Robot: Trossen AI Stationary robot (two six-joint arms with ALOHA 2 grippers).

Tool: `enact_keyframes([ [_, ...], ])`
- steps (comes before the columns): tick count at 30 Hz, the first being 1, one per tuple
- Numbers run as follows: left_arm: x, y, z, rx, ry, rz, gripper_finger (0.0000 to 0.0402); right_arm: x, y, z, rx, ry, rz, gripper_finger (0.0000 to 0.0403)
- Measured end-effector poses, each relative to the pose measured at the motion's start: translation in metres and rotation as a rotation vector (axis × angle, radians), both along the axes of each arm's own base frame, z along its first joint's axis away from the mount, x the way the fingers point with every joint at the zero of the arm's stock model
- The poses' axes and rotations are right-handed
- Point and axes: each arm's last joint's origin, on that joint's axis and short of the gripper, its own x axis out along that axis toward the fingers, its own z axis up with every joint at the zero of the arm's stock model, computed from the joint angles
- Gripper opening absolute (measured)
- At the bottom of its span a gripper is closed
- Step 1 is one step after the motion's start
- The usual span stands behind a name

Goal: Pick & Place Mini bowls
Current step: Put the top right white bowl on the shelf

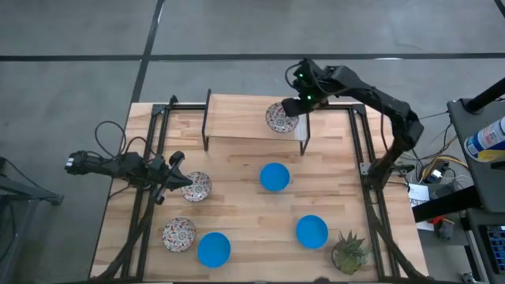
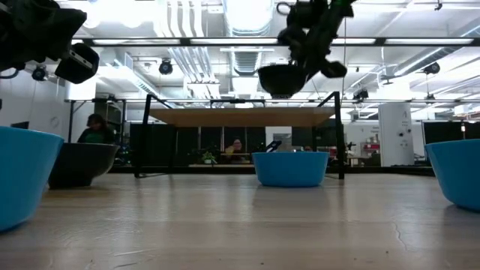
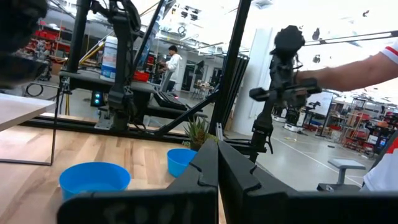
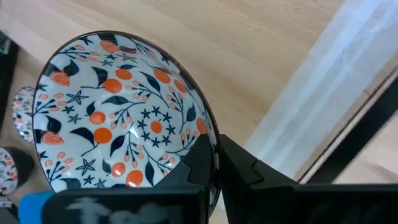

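The right wrist cam shows the right gripper (image 4: pixel 214 158) pinching the floral bowl's (image 4: pixel 118 112) rim, held above the raised shelf (image 1: pixel 237 118). Left gripper (image 1: pixel 175 180) is closed on nothing, beside another floral bowl (image 1: pixel 197 187).

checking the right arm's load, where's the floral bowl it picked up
High view: the floral bowl hangs from the right gripper over the raised shelf at the table's far edge, its fingers shut on the rim, beyond the middle blue bowl.
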Motion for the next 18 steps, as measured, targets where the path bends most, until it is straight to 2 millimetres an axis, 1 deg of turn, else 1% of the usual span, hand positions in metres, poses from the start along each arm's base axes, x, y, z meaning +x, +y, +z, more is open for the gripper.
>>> enact_keyframes([
  [3,0.0,0.0,0.0,0.0,0.0,0.0,0.0,0.001,-0.009,-0.009,0.016,0.017,0.003,0.0013],
  [5,0.0,0.0,0.0,0.0,0.0,0.0,0.0,0.0,-0.013,-0.011,0.022,0.022,-0.004,0.0013],
  [18,0.0,0.0,0.0,0.0,0.0,0.001,0.0,-0.017,-0.035,-0.015,0.013,0.048,-0.094,0.0013],
])
